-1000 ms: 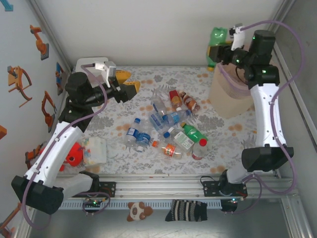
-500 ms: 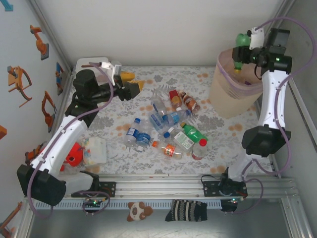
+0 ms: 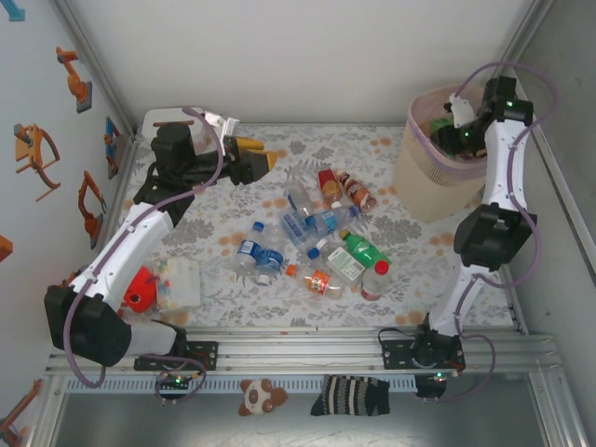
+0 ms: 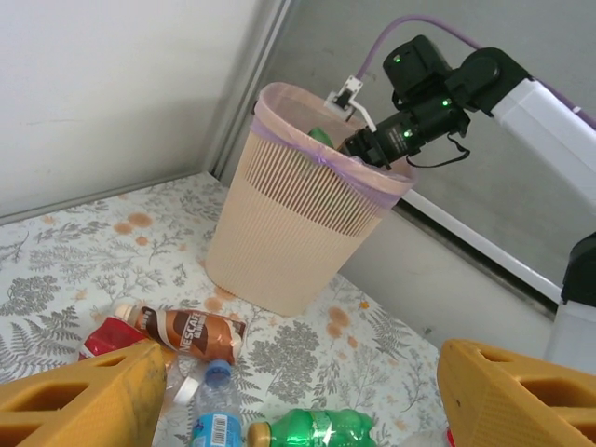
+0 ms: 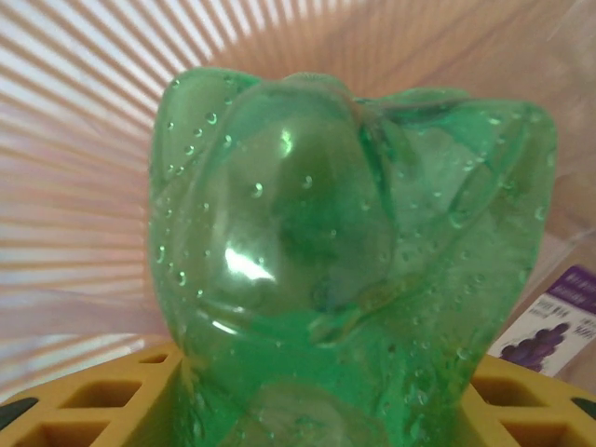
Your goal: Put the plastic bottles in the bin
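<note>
My right gripper (image 5: 321, 396) is clamped on the green bottle (image 5: 345, 233), seemingly below the rim of the bin (image 3: 433, 186), so I open it here, keeping clear of the liner (image 4: 321, 160).

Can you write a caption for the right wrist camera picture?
The right gripper holds a green bottle inside the bin.

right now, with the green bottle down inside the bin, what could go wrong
The right end effector grips the green bottle inside the bin, close to the pink liner; pulling out could snag the liner or tip the bin. The bottles on the table lie clustered, so the open left end effector may knock neighbours away when reaching in.
</note>
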`<action>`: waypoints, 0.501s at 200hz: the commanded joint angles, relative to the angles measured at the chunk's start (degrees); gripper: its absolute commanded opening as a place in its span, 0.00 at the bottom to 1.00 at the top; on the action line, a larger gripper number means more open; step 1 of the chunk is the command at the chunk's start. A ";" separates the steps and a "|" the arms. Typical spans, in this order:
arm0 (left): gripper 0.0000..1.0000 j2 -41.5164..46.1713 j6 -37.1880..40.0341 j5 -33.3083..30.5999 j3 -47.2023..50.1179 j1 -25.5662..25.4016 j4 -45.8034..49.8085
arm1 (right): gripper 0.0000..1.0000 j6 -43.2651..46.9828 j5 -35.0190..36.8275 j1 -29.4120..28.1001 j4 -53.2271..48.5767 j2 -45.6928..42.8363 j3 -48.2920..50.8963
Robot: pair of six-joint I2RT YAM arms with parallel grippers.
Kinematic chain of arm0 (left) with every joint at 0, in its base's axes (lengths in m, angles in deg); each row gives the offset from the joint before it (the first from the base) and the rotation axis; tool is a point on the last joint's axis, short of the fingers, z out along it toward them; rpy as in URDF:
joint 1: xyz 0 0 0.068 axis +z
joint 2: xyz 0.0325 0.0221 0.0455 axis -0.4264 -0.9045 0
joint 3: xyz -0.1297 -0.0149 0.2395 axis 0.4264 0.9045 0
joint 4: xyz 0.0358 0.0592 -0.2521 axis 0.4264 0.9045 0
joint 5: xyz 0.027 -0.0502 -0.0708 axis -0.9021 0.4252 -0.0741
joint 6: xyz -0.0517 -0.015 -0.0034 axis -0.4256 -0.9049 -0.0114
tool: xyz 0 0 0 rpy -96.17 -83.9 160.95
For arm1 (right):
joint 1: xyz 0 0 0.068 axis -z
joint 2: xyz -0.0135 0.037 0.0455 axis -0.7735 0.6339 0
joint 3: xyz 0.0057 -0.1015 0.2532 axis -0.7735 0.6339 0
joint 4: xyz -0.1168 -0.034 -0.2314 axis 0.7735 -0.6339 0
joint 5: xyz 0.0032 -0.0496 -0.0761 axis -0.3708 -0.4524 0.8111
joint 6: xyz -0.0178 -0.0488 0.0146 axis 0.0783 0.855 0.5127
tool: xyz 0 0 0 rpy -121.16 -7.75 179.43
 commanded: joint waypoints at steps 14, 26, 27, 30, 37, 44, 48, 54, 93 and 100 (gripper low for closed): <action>0.75 -0.35 -1.36 1.78 -1.43 0.25 -0.41 | 0.47 4.31 0.20 -0.20 -6.89 3.78 -1.51; 0.75 -0.34 -1.61 1.75 -1.25 0.25 -0.54 | 0.47 4.49 0.36 -0.38 -7.34 5.38 -1.38; 0.75 -0.37 -1.62 1.75 -1.17 0.25 -0.57 | 0.47 4.54 0.37 -0.33 -7.39 5.59 -1.41; 0.75 -0.31 -1.69 1.68 -1.11 0.25 -0.52 | 0.47 4.58 0.38 -0.44 -7.55 5.94 -1.37; 0.75 -0.37 -1.80 1.71 -0.98 0.31 -0.60 | 0.47 4.89 0.38 -0.55 -7.87 7.06 -1.44; 0.75 -0.30 -1.93 1.57 -0.84 0.23 -0.66 | 0.47 5.27 0.40 -0.77 -8.23 8.07 -1.44; 0.74 -0.21 -1.91 1.57 -0.76 0.24 -0.60 | 0.47 5.36 0.38 -0.88 -8.36 8.61 -1.52; 0.74 -0.01 -1.90 1.50 -0.60 0.27 -0.65 | 0.48 5.54 0.38 -1.05 -8.58 9.41 -1.60; 0.74 0.53 -1.53 0.64 0.22 0.27 -0.02 | 0.50 5.38 0.34 -2.29 -7.95 14.70 -2.41; 0.74 0.58 -1.53 0.50 0.32 0.25 0.05 | 0.50 5.37 0.43 -2.45 -7.95 15.58 -2.77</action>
